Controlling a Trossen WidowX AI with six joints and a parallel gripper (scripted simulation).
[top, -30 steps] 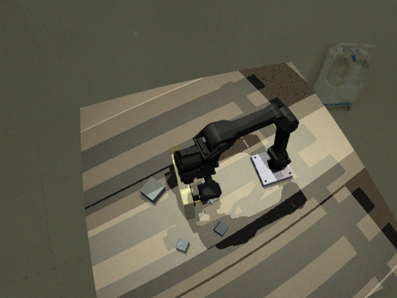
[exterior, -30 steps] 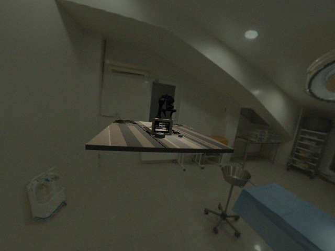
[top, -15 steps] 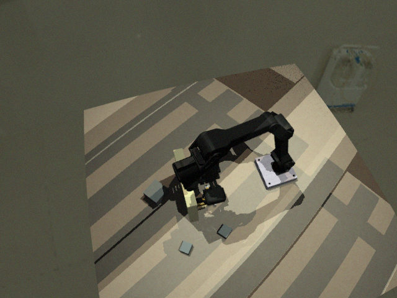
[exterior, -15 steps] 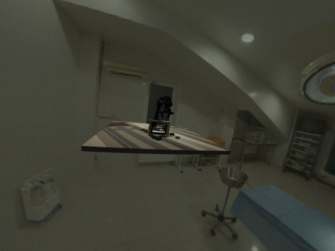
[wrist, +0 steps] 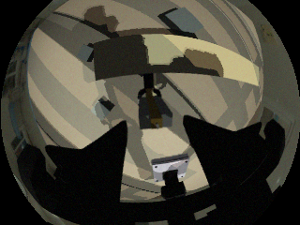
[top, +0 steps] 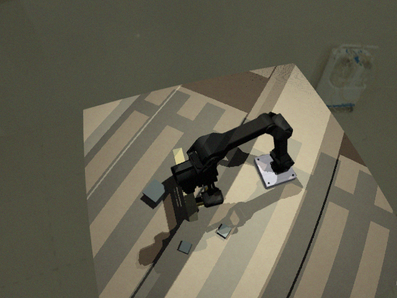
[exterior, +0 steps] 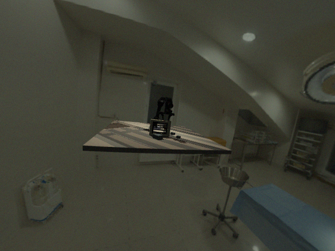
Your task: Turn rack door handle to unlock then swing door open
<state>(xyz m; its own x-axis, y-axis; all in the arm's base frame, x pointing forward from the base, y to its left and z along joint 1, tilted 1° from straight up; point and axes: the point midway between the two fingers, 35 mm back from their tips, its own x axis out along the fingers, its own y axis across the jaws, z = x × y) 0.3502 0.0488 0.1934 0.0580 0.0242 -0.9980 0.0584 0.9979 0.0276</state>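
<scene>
The gripper [top: 208, 190] [wrist: 156, 122] stands partly open, holding nothing. Below it, the upright handle [wrist: 149, 84] rises before the rack frame [top: 191, 207] [exterior: 151, 127] [wrist: 119, 58].

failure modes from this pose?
1. The open gripper is above the handle, with the frame's top bar just ahead of it. Descending slightly off line could clip the bar.
2. In the wrist view the handle shows between the fingers but beyond them; closing too early might grab nothing.
3. Two small blocks sit beside the frame. A wide door or arm swing might knock them.
</scene>
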